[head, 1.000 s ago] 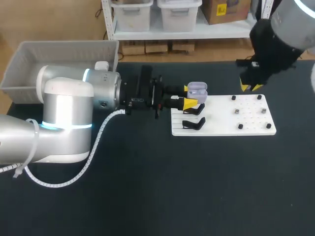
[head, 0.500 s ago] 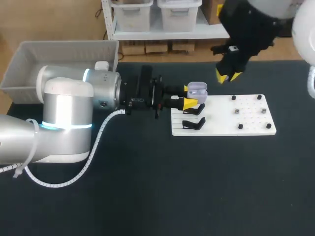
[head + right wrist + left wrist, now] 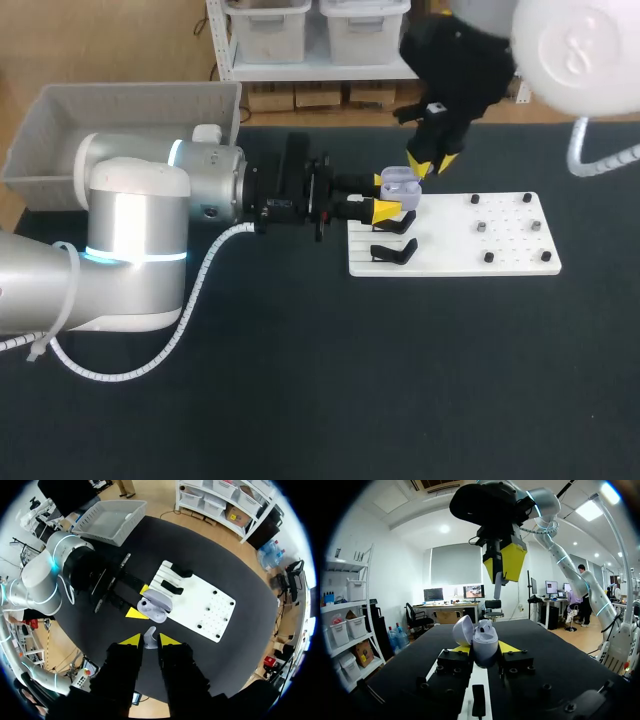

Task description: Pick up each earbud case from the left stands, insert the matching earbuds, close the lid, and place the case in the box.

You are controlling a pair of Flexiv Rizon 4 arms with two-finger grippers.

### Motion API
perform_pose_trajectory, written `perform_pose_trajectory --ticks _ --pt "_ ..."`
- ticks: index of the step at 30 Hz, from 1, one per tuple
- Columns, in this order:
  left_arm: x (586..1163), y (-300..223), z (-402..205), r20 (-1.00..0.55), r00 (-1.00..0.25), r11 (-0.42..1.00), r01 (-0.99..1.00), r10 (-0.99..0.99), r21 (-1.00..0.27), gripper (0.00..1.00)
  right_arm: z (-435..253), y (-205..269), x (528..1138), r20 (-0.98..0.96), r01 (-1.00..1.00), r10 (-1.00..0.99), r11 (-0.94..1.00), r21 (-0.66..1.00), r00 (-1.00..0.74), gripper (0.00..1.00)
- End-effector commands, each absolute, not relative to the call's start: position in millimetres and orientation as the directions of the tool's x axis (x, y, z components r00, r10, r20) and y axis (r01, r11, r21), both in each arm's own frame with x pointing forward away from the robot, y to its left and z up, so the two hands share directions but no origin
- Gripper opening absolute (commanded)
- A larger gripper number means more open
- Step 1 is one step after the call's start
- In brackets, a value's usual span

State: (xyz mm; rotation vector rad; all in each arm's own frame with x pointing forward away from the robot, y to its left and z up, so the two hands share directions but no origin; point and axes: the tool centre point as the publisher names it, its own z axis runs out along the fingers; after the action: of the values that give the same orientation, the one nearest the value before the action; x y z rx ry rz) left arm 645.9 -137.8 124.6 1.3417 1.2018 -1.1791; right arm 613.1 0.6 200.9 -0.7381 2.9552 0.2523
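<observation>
**Desk lead:** What surface are you working over?

**Me:** I see a black desk (image 3: 400, 380). A white board (image 3: 510, 255) lies on it, beneath and beyond my left end effector (image 3: 385, 196). Two black stands (image 3: 393, 252) sit at the board end nearest that end effector, and small dark pegs (image 3: 481, 227) dot the far part.

**Desk lead:** Where is the case?

**Me:** The lavender case (image 3: 400, 182) is clenched in my left end effector, one yellow tip on each side, over the stand end of the board. From the left wrist the case (image 3: 485, 642) stands upright between the tips, with its lid open and tipped to one side.

**Desk lead:** And the right arm?

**Me:** My right end effector (image 3: 430, 165) hangs just above the case with its tips pointing down. It is pinching a pale earbud (image 3: 150, 636) between them. The earbud is apart from the case, which lies just ahead of those tips.

**Desk lead:** What about the edges and room to move?

**Me:** The grey box (image 3: 60, 130) stands at the far corner behind my left arm, well apart from both end effectors. On the near side of the left arm, black desk runs wide to the edge.
</observation>
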Motion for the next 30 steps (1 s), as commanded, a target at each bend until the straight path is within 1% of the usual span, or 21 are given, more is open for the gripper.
perform_pose_trajectory --ticks 1,8,30 --pt "646.2 -138.2 124.5 -0.995 0.052 -0.065 0.997 0.082 0.047 0.0 196.0 15.2 617.2 -0.088 -0.488 -0.48 0.865 0.115 -0.873 0.0" --pt "646.2 -138.2 124.5 -0.995 0.052 -0.065 0.997 0.082 0.047 0.0 192.5 22.6 618.3 -0.092 -0.511 -0.503 0.853 0.111 -0.86 0.0" --pt "646.2 -138.2 124.5 -0.995 0.052 -0.065 0.997 0.082 0.047 0.0 181.8 25.8 622.5 -0.101 -0.506 -0.498 0.858 0.088 -0.861 0.0"
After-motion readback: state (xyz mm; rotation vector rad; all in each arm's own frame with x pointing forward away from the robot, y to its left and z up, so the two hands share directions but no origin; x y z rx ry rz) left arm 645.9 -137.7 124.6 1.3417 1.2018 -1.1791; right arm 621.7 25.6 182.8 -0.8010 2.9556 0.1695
